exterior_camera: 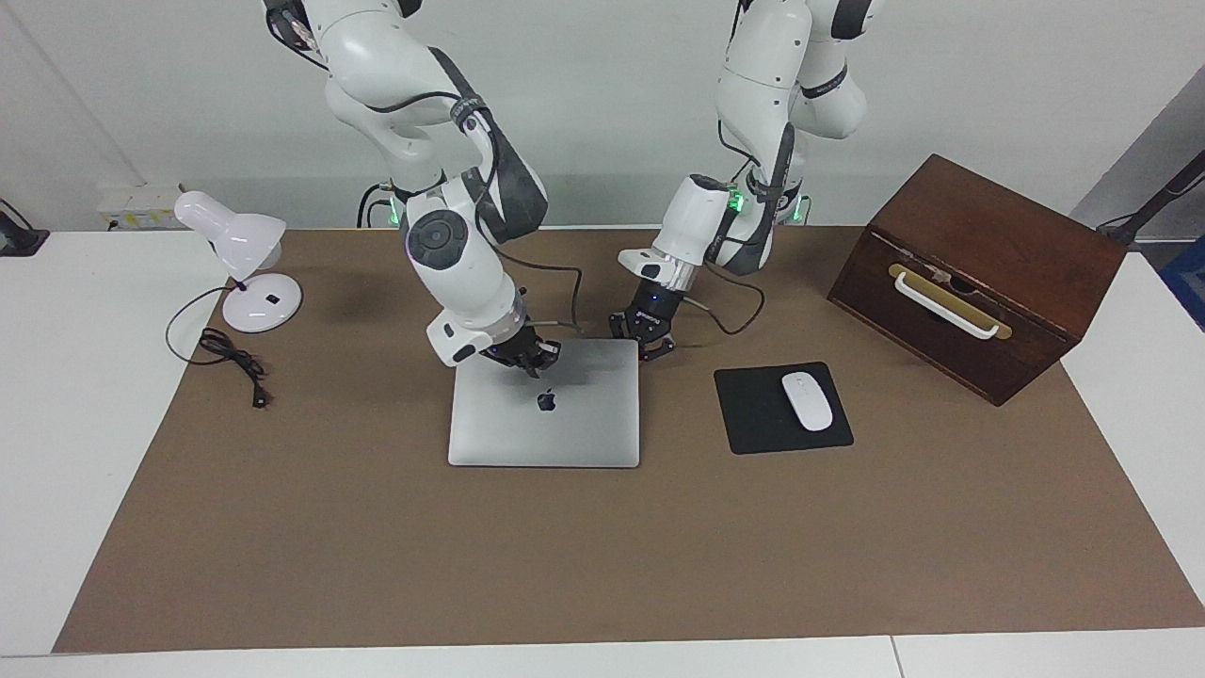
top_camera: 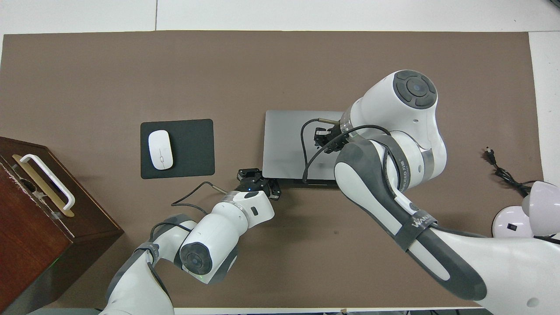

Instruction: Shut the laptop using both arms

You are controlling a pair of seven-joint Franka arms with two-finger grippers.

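Note:
The silver-grey laptop (exterior_camera: 565, 433) lies flat on the brown mat with its lid down and the apple logo facing up. It also shows in the overhead view (top_camera: 284, 140). My right gripper (exterior_camera: 534, 360) is low over the lid near the edge nearest the robots, and it covers part of the lid from above (top_camera: 324, 138). My left gripper (exterior_camera: 648, 341) is open and empty. It sits just off the laptop's corner nearest the robots, toward the left arm's end (top_camera: 259, 178).
A black mouse pad (exterior_camera: 753, 414) with a white mouse (exterior_camera: 808, 401) lies beside the laptop toward the left arm's end. A wooden box (exterior_camera: 979, 273) with a white handle stands past it. A white desk lamp (exterior_camera: 247, 273) and its cord (exterior_camera: 231, 358) are at the right arm's end.

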